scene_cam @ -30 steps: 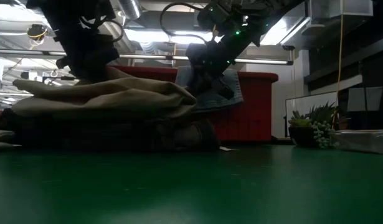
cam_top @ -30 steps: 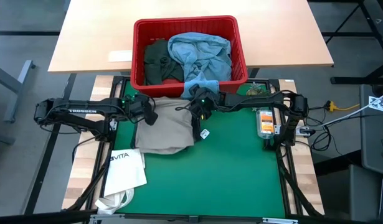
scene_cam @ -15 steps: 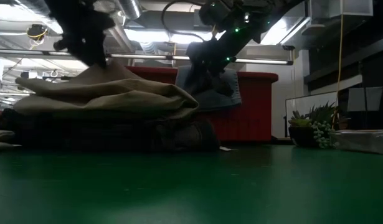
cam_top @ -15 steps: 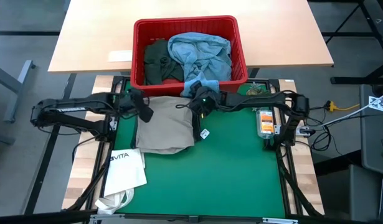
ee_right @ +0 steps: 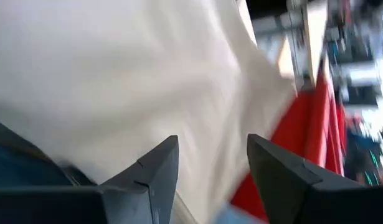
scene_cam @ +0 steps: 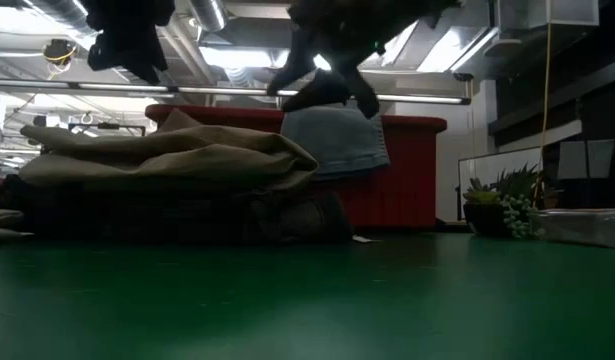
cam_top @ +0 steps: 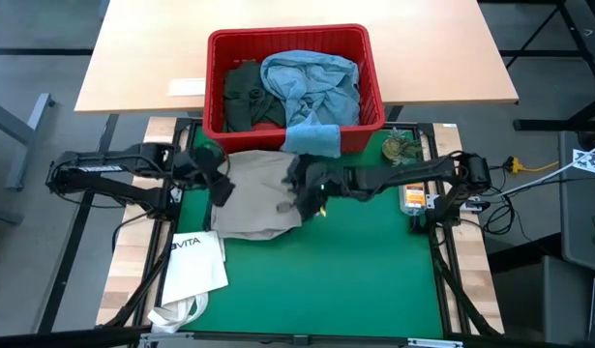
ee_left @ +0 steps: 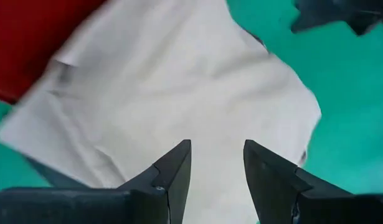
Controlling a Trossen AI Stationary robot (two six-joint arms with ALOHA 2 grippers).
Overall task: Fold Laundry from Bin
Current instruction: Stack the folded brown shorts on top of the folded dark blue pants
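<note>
The khaki trousers (cam_top: 253,203) lie folded on the green mat, on top of a dark folded piece (scene_cam: 187,215). The red bin (cam_top: 374,68) stands at the far edge and holds light blue jeans (cam_top: 312,77) and a dark green piece (cam_top: 244,97). A small light blue cloth (cam_top: 312,138) hangs over the bin's near rim. My left gripper (cam_top: 220,191) hovers open above the trousers' left part (ee_left: 179,81). My right gripper (cam_top: 299,188) hovers open above their right edge, with nothing between its fingers (ee_right: 160,168).
A white tote bag (cam_top: 195,266) lies at the mat's near left corner. A small potted plant (cam_top: 403,147) and an orange object (cam_top: 411,188) sit at the mat's right edge. The bare green mat (cam_top: 365,280) stretches to the near right.
My left gripper has risen off the khaki trousers and tipped more downward. My right gripper has swung from the bin's near rim, by the small blue cloth, toward the near edge and over the trousers' right edge. The trousers have stayed in place.
</note>
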